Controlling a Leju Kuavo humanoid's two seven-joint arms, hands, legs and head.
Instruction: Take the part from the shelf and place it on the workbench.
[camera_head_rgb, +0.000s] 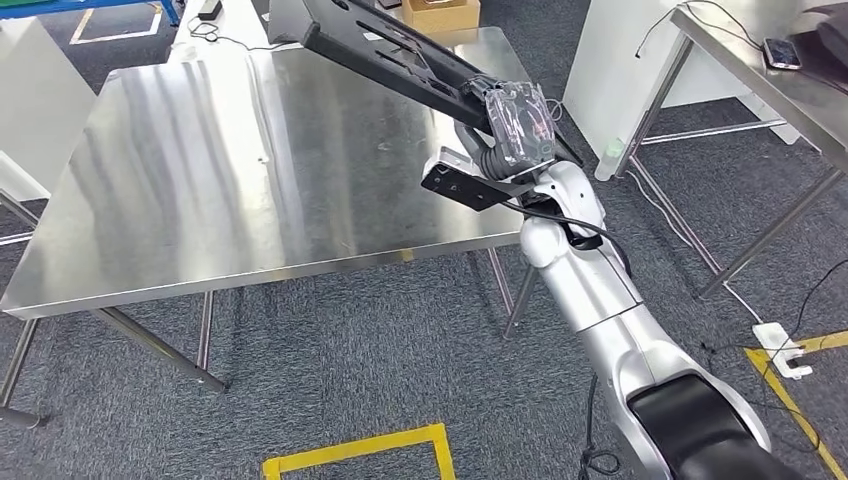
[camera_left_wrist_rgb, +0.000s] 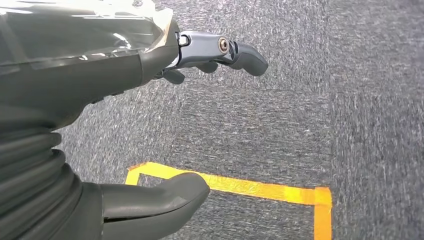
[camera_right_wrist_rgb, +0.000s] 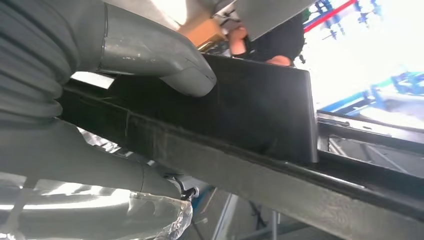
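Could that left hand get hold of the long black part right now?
Probably not. The left hand hangs low over the carpet, holding nothing, while the right hand holds the black part up above the steel workbench.

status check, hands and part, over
Right hand grips the black part, held over the workbench. Left hand open above carpet. Nothing in the way.
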